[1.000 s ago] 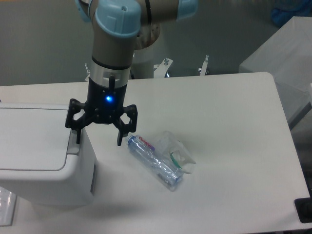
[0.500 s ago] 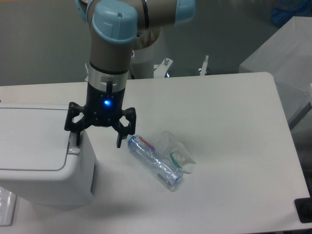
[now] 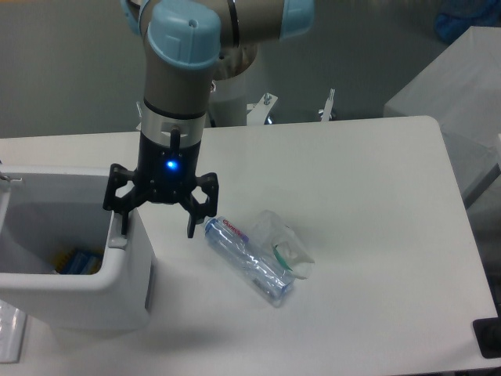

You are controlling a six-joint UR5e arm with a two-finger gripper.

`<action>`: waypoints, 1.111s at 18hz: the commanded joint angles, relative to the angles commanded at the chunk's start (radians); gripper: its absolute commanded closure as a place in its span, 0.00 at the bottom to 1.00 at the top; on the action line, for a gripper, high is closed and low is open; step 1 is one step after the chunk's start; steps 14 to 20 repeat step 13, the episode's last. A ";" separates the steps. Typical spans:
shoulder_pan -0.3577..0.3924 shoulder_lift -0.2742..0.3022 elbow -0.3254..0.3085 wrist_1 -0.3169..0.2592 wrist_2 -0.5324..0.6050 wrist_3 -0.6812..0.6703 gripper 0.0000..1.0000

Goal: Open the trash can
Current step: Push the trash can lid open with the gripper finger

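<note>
The trash can (image 3: 86, 301) is a large white boxy bin at the table's left edge. Its top stands open: I see down into the hollow inside, with blue and yellow items (image 3: 77, 262) at the bottom. The flat lid is out of view apart from a small piece at the far left (image 3: 8, 180). My gripper (image 3: 157, 225) is open and empty, pointing down over the can's right rim. Its left finger (image 3: 123, 221) is at the rim, by a small tab, and its right finger (image 3: 192, 223) hangs beside the can above the table.
A clear plastic bottle (image 3: 249, 260) lies on the table right of the gripper, with crumpled clear plastic (image 3: 288, 244) against it. Two metal clamps (image 3: 266, 102) stand at the far table edge. A black object (image 3: 488, 338) is at the bottom right corner.
The can's lid lay shut half a second ago; now the top is open and the inside shows. My gripper shifted slightly left a second ago and has held still since.
</note>
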 joint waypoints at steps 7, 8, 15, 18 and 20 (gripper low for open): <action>0.008 -0.005 0.017 -0.017 0.255 0.229 0.00; 0.017 -0.003 0.009 -0.023 0.294 0.288 0.00; 0.063 -0.006 -0.003 -0.069 0.399 0.412 0.00; 0.063 -0.006 -0.003 -0.069 0.399 0.412 0.00; 0.063 -0.006 -0.003 -0.069 0.399 0.412 0.00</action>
